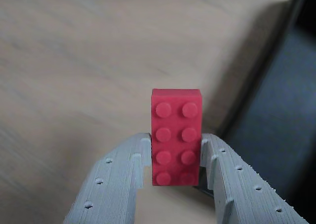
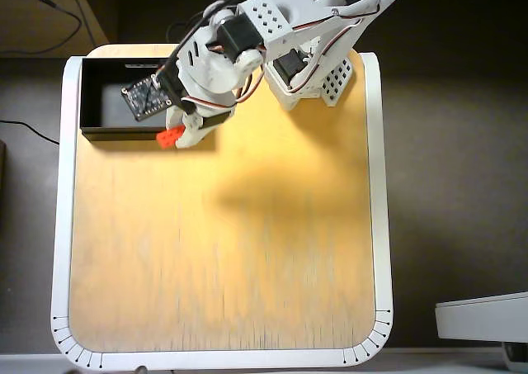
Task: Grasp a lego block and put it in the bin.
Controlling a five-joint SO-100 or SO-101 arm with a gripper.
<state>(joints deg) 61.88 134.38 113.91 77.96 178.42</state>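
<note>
The red lego block [image 1: 176,136] is clamped between my two grey fingers [image 1: 121,179], studs facing the wrist camera. My gripper [image 1: 175,157] is shut on it and holds it above the wooden table. In the overhead view the block [image 2: 170,136] shows as a small red piece under my gripper [image 2: 177,134], just beside the near wall of the bin [image 2: 103,130]. The bin is a black tray at the table's back left corner; in the wrist view its dark edge [image 1: 276,100] lies to the right of the block. My arm covers the bin's right part.
The wooden table top [image 2: 223,242] has a white rim [image 2: 59,225]. The arm's white base [image 2: 318,81] stands at the back right. A white device [image 2: 483,316] sits off the table at the lower right.
</note>
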